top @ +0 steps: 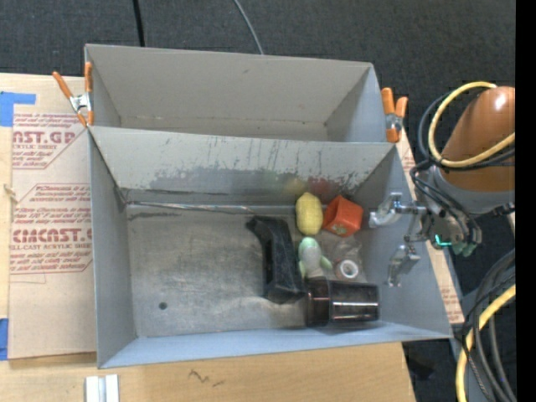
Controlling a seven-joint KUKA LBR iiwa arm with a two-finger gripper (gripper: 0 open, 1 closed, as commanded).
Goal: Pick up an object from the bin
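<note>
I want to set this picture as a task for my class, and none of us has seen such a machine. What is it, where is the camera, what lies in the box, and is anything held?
One camera looks down, slightly sideways, into a grey metal bin. At the right is a robot arm with an orange cover and cables. Its claw has two metal fingers, open above the bin's right wall, with nothing between them. On the floor near it lie a yellow oval, an orange-red block, a long black thing, a dark can, a pale green bit and a white ring.
</note>
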